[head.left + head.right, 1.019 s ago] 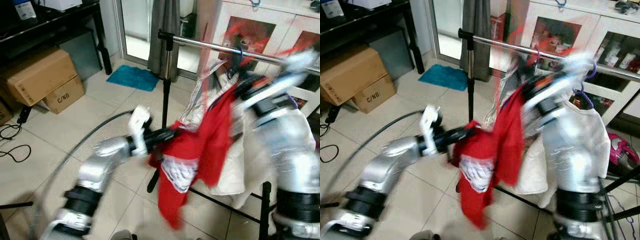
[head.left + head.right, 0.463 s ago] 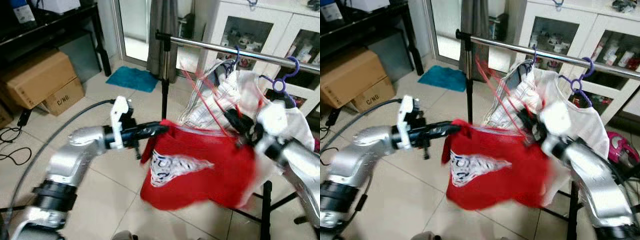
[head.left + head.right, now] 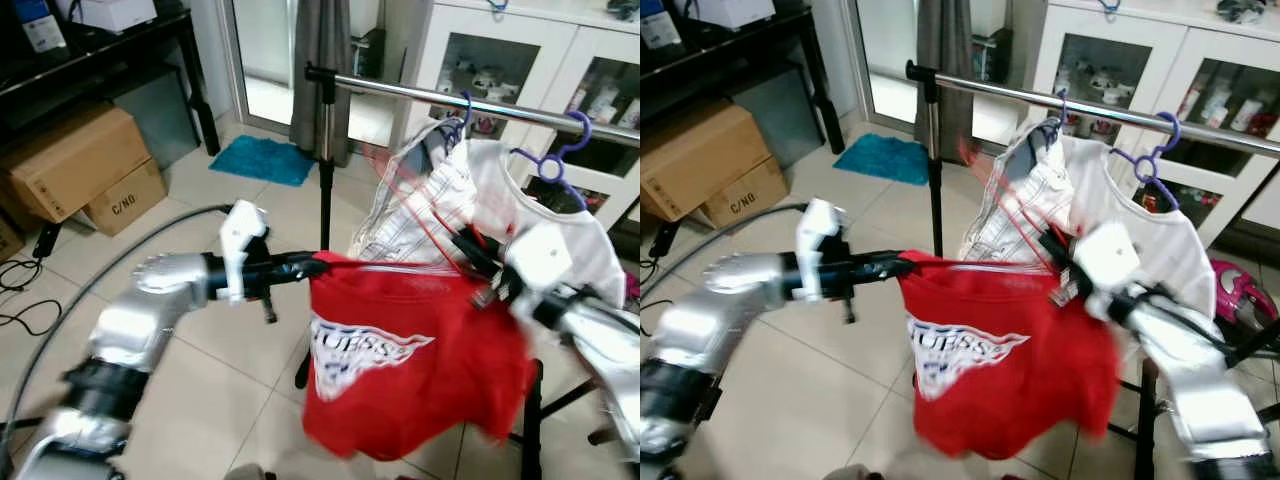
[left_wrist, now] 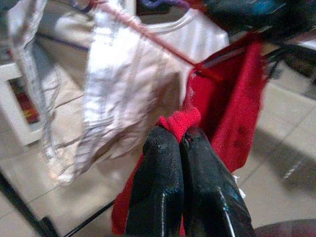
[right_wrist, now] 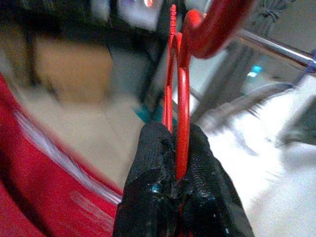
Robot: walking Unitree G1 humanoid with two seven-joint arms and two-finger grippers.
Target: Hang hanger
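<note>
Garments: 2 on rail [image 3: 420, 92]; left end effector [image 4: 180, 140] pinches red shirt [image 3: 400, 370], right end effector [image 5: 173, 148] clamps red hanger [image 5: 178, 84].

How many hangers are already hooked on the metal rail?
2: one carrying the striped shirt, its hook near the rail's middle; one purple hanger with a white shirt, further right. More may be hidden beyond the frame.

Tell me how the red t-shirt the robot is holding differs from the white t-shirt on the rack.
The red t-shirt is held below the metal rail by both grippers: the left gripper pinches its fabric, the right gripper grips its red hanger. The white t-shirt already hangs from the rail on a purple hanger. The red one shows a white chest logo; the white one looks plain from here. Both are short-sleeved tees on hangers.
</note>
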